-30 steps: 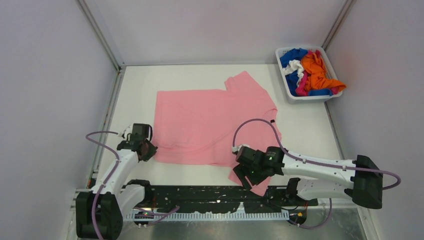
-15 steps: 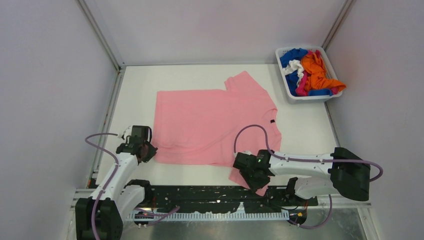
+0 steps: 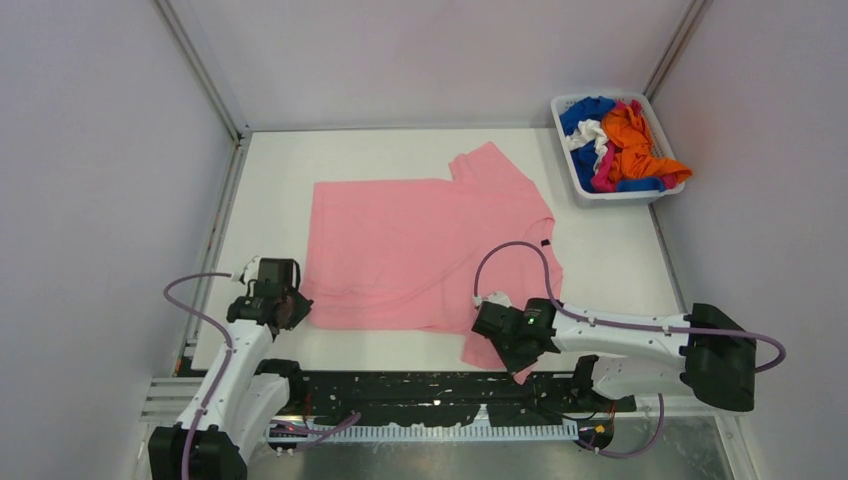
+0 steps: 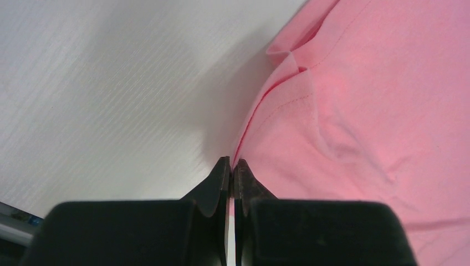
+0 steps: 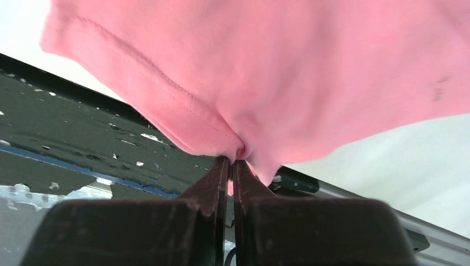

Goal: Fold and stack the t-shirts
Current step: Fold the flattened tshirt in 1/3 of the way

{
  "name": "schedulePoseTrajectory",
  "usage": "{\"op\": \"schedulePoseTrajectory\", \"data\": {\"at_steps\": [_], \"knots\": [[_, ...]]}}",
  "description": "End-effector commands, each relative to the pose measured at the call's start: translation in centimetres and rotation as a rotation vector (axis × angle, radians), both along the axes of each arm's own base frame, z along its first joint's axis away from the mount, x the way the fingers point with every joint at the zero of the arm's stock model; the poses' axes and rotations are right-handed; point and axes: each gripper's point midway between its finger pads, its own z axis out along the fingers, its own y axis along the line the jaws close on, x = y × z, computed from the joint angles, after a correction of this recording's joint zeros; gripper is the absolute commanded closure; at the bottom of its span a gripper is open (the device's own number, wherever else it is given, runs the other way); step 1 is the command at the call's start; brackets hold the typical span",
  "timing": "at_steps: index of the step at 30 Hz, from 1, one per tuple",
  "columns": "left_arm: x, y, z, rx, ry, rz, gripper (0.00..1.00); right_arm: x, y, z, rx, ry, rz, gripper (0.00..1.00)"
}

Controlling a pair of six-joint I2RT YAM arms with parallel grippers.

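Observation:
A light pink t-shirt (image 3: 420,250) lies spread flat on the white table, its dark neck label (image 3: 545,243) at the right. My left gripper (image 3: 290,308) sits at the shirt's near left corner, shut on the hem edge (image 4: 260,105), which runs between the closed jaws of that gripper (image 4: 231,165). My right gripper (image 3: 512,350) is at the near sleeve, close to the table's front edge. In the right wrist view, that gripper (image 5: 231,162) is shut on a bunched fold of the pink sleeve (image 5: 183,119).
A white basket (image 3: 618,197) at the back right holds crumpled orange (image 3: 630,135), blue (image 3: 585,108), white (image 3: 590,133) and hot pink (image 3: 605,178) shirts. A black perforated rail (image 3: 400,390) runs along the near edge. Grey walls close in the left, right and back sides.
The right gripper has gone from open to shut on the pink sleeve near the front edge. The left gripper, still shut on the hem, has barely moved.

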Motion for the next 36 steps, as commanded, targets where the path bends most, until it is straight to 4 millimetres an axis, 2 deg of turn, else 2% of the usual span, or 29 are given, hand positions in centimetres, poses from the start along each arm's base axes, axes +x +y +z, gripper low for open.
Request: {"op": "schedulePoseTrajectory", "data": {"at_steps": [1, 4, 11, 14, 23, 24, 27, 30, 31, 32, 33, 34, 35, 36], "knots": [[-0.6, -0.3, 0.6, -0.019, -0.013, -0.014, 1.00, 3.2, 0.2, 3.4, 0.041, -0.188, -0.041, 0.95], [-0.2, -0.7, 1.5, -0.039, -0.033, -0.029, 1.00, 4.6, 0.3, 5.0, 0.058, -0.251, -0.046, 0.95], [1.3, -1.6, 3.2, -0.077, -0.030, -0.056, 1.00, 9.7, 0.5, 8.7, 0.118, -0.375, -0.111, 0.95], [2.4, -1.9, 3.8, -0.084, -0.015, -0.060, 1.00, 12.3, 0.3, 10.3, 0.149, -0.421, -0.154, 0.95], [6.1, -2.1, 5.2, -0.087, 0.037, -0.054, 1.00, 18.8, -0.5, 13.7, 0.166, -0.513, -0.196, 0.95], [6.7, -2.2, 5.4, -0.086, 0.037, -0.055, 1.00, 19.3, -0.5, 13.6, 0.157, -0.507, -0.186, 0.95], [8.2, -2.1, 5.8, -0.077, 0.043, -0.049, 1.00, 21.8, -0.3, 14.9, 0.178, -0.542, -0.206, 0.95], [9.9, -1.5, 6.1, -0.047, 0.058, -0.036, 1.00, 23.9, -0.5, 14.5, 0.167, -0.532, -0.212, 0.95], [10.5, -1.4, 6.0, -0.041, 0.066, -0.032, 1.00, 24.8, -0.4, 15.0, 0.174, -0.546, -0.209, 0.95], [11.0, -1.4, 5.9, -0.039, 0.076, -0.035, 1.00, 25.6, -0.9, 14.4, 0.157, -0.535, -0.223, 0.95], [11.5, -1.1, 6.0, -0.035, 0.083, -0.031, 1.00, 26.5, -0.8, 14.9, 0.163, -0.545, -0.219, 0.95], [12.1, -0.9, 5.9, -0.029, 0.090, -0.021, 1.00, 27.3, -1.3, 14.3, 0.147, -0.529, -0.238, 0.95], [12.7, -0.7, 5.8, -0.026, 0.094, -0.015, 1.00, 28.4, -1.1, 15.0, 0.161, -0.547, -0.235, 0.95], [13.3, -0.6, 5.7, -0.029, 0.091, -0.011, 1.00, 29.6, -1.3, 14.7, 0.157, -0.542, -0.246, 0.95]]}}
